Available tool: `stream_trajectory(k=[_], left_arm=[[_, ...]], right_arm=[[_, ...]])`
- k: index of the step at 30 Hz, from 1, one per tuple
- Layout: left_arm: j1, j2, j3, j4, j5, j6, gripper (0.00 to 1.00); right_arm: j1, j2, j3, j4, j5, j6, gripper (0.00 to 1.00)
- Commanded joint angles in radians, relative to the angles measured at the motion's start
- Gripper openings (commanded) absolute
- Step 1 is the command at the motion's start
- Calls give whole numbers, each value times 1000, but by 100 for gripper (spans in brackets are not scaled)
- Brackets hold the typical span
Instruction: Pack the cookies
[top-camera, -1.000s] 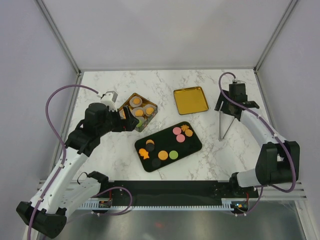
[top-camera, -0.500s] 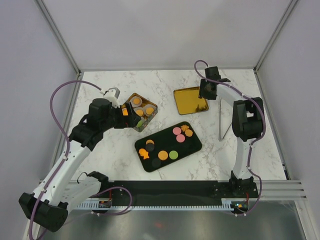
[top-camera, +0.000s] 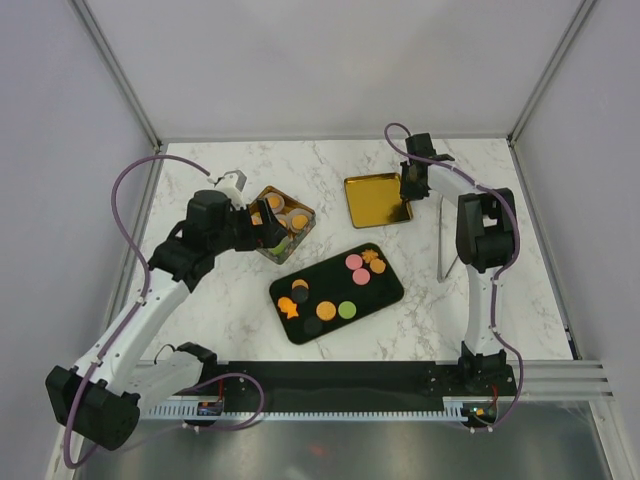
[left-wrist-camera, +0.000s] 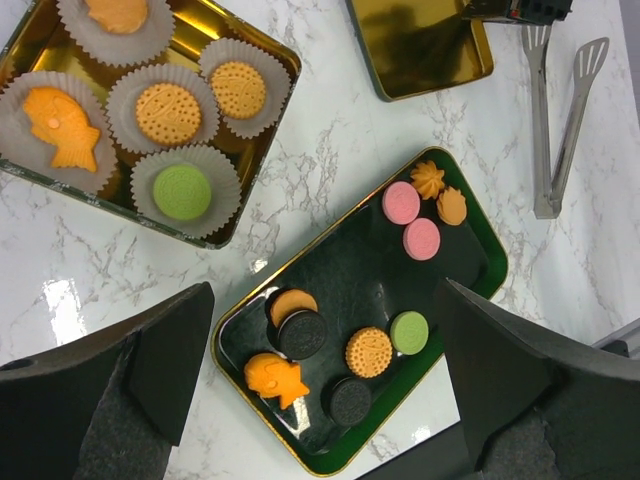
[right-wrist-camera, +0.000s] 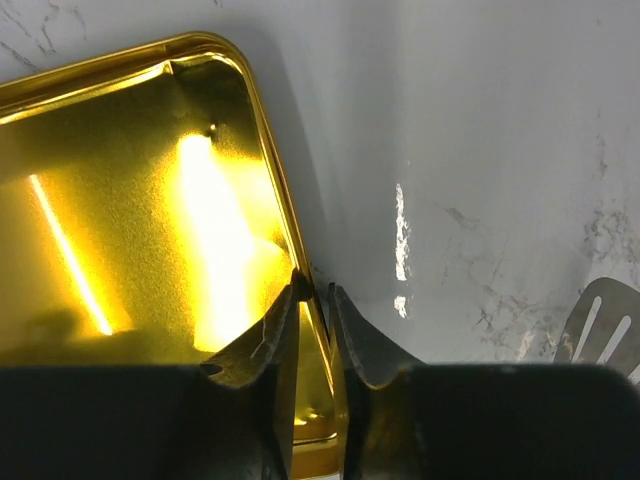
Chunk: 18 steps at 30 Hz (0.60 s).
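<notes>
Several cookies (top-camera: 335, 292) lie on the black tray (top-camera: 342, 276): orange, pink, green and dark ones (left-wrist-camera: 369, 351). More cookies (left-wrist-camera: 168, 113) sit in white paper cups inside the gold tin (top-camera: 262, 250). My left gripper (top-camera: 265, 232) hovers by the tin's near side, open and empty. In its wrist view the left gripper (left-wrist-camera: 325, 340) frames the black tray (left-wrist-camera: 360, 265) between its jaws. My right gripper (top-camera: 408, 190) is at the right edge of the gold lid (top-camera: 375, 200). Its fingers pinch the lid (right-wrist-camera: 130, 200) by its rim, so the right gripper (right-wrist-camera: 318, 292) is shut on it.
Metal tongs (top-camera: 447, 240) lie on the marble right of the lid, also seen as tongs (left-wrist-camera: 560, 110) in the left wrist view. The tin (left-wrist-camera: 200, 30) stands left of the lid (left-wrist-camera: 420, 45). Walls enclose the table on three sides.
My right arm swung left from the tongs to the gold lid, and its jaws closed on the lid's right rim. My left gripper shifted slightly right beside the tin.
</notes>
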Motion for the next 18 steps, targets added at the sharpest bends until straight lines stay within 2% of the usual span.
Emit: stream_trajectory(k=[1,5,11,18], left_arm=[[4,31,9,92,64,-57,100],[4,90,27,141,113,-100,100],[4,240,122,219,176,-155,100],[19,403,234,244,176,-186,100]], right_arm=[[-3,22,27,-13,-26,0,21],[-12,-16,19,-12,-60,23,0],[-12,-123,36,-12,-127,58,0],[22,-280,-15,-13,-172,78,0]])
